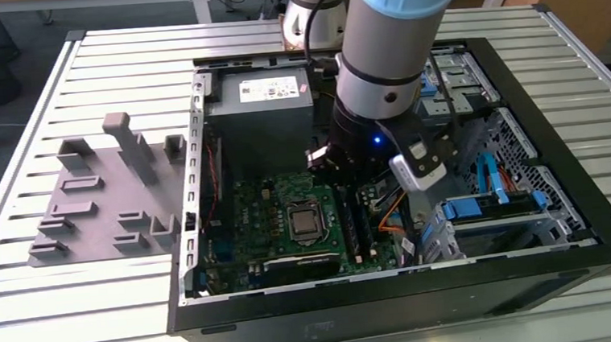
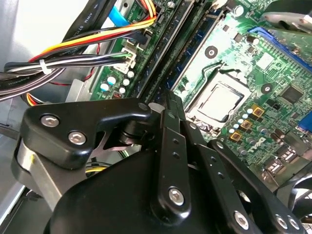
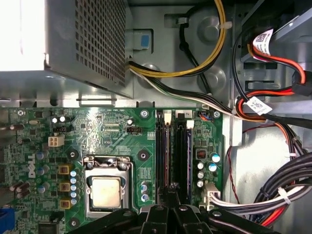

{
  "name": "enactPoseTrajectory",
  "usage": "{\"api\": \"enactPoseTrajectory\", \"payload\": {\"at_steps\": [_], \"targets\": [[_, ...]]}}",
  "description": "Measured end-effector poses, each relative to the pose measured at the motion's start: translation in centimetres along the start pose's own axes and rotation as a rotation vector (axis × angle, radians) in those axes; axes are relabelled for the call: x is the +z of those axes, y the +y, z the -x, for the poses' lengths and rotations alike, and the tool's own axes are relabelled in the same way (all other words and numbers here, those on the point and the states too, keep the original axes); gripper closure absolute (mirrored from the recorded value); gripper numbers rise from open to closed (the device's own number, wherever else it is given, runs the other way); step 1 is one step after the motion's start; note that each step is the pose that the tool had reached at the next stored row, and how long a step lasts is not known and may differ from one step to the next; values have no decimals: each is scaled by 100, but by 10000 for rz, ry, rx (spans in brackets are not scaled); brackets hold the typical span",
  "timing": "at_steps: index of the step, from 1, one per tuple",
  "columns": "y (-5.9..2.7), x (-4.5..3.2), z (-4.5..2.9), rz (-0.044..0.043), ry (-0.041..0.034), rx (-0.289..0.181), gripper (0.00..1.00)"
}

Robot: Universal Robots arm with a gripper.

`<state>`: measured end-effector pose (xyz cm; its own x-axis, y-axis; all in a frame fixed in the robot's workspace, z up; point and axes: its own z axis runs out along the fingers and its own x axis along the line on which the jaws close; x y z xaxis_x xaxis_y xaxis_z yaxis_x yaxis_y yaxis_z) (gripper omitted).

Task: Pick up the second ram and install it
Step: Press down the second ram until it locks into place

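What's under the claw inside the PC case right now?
The black claw sits over the long black memory slots on the green motherboard, beside the silver processor socket. One end of the slots is covered by it.

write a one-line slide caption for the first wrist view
Gripper poised over the black memory slots beside the CPU socket on the green motherboard.

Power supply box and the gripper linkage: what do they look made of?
Power supply box: looks like bare grey sheet metal, matt, with a punched vent grid. Gripper linkage: black, smooth, slightly glossy with silver screw heads; coated metal or hard plastic, can't tell which.
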<state>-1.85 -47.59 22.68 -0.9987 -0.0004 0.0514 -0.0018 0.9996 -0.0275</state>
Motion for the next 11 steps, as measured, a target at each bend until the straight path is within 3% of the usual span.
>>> {"api": "enactPoseTrajectory", "payload": {"at_steps": [11], "targets": [[1, 37, 2, 6, 0, -1, 89]]}}
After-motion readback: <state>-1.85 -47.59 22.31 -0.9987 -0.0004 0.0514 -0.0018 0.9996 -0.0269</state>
